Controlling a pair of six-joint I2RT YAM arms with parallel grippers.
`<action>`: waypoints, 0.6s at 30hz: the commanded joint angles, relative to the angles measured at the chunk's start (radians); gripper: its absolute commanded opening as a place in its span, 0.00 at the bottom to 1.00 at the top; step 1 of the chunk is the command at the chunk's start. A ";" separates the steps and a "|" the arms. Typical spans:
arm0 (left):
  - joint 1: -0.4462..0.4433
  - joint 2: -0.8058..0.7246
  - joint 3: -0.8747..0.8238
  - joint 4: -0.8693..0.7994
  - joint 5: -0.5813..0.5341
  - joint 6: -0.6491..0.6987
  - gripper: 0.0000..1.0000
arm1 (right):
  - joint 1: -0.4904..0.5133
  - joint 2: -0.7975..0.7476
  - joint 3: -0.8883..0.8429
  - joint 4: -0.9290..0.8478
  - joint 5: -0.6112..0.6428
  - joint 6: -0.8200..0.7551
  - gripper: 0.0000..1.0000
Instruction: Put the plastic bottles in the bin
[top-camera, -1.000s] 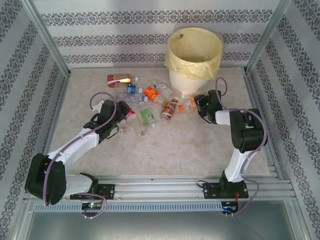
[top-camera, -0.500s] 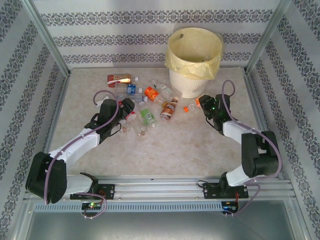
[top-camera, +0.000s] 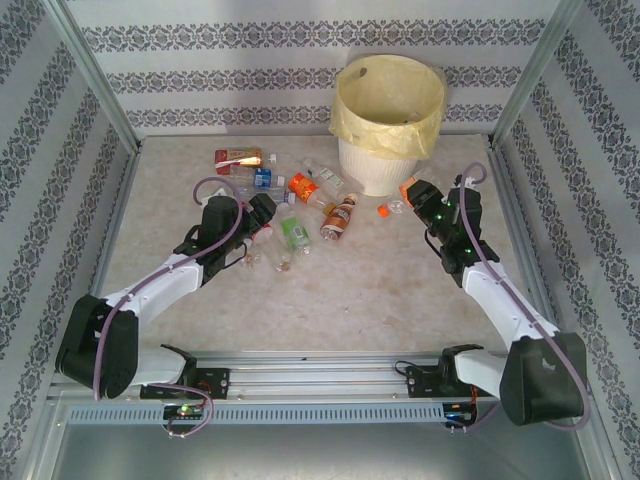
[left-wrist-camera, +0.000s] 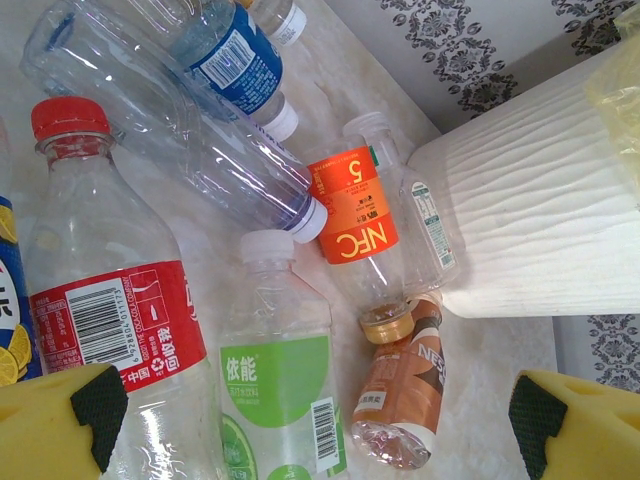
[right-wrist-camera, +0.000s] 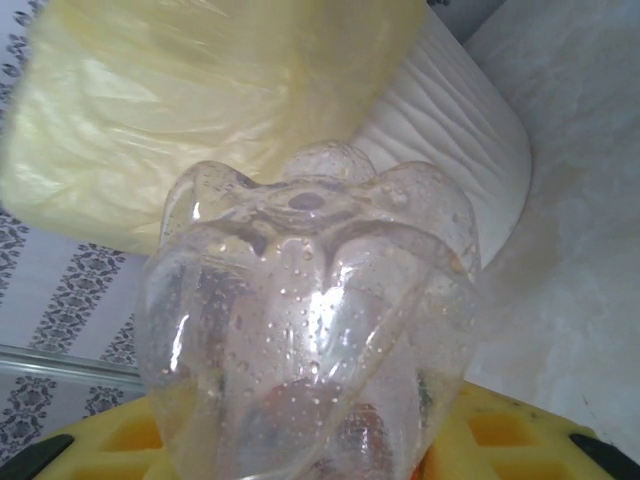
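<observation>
**A:** Where are the plastic bottles (top-camera: 293, 233)?

**B:** Seen from overhead, most lie in a loose heap on the pale table (top-camera: 350, 300), toward 10 o'clock from its middle. The bin (top-camera: 375, 172) is a cream bucket with a yellow bag (top-camera: 385, 120) folded over its rim. It stands near the 12 o'clock edge, with the heap at its 8 o'clock.

**A:** Which way do they point?

**B:** In the left wrist view, the red-labelled bottle (left-wrist-camera: 110, 320) and the green-labelled bottle (left-wrist-camera: 275, 385) lie side by side. Their long axes run 6 to 12, caps at 12 o'clock. A long clear bottle (left-wrist-camera: 170, 110) runs from 10 to 4, with its white cap at the 4 o'clock end. The blue-labelled bottle (left-wrist-camera: 225, 60) lies almost parallel to it. The orange-labelled bottle (left-wrist-camera: 405, 385) has its gold cap at 6 o'clock, close to the bin's wall.

**A:** And the grippers?

**B:** The left gripper (top-camera: 262, 213) sits over the heap with its yellow pads spread wide, gripping nothing. The right gripper (top-camera: 418, 197) is at the bin's 5 o'clock, clamped on a clear bottle (right-wrist-camera: 310, 330). That bottle's lobed base points away from the pads toward the bin, and its neck end is hidden.
</observation>
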 joint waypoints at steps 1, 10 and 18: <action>0.012 0.006 0.004 0.042 0.011 0.008 0.99 | 0.013 -0.037 0.078 -0.027 0.015 -0.062 0.43; 0.012 -0.001 -0.003 0.039 0.003 0.000 0.99 | 0.019 0.049 0.313 0.007 -0.063 -0.122 0.44; 0.012 -0.026 -0.011 0.020 -0.010 0.005 0.99 | 0.014 0.276 0.617 -0.010 -0.168 -0.209 0.44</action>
